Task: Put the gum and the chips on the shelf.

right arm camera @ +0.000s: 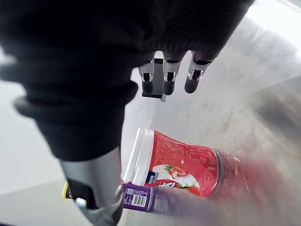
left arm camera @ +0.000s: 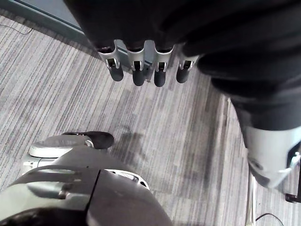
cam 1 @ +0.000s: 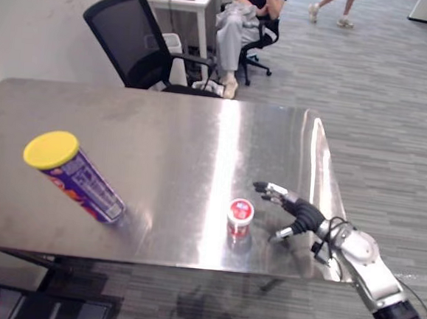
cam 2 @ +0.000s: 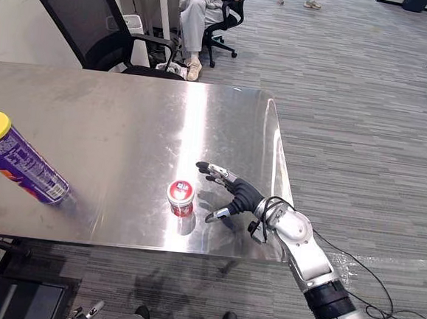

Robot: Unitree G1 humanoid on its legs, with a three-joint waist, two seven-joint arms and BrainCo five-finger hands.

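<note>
While the steel table [cam 1: 200, 144] carries both items, you appear to be at the first step, reaching for the gum. The chips can [cam 1: 75, 176] stands well apart, toward the table's left side. The gum tub [cam 1: 240, 215] stands upright near the front edge. Your right hand [cam 1: 302, 213] sits just beside the tub, fingers spread and empty. Next, slide in and curl round the tub. Your left hand [left arm camera: 136, 70] hangs relaxed, holding nothing.
</note>
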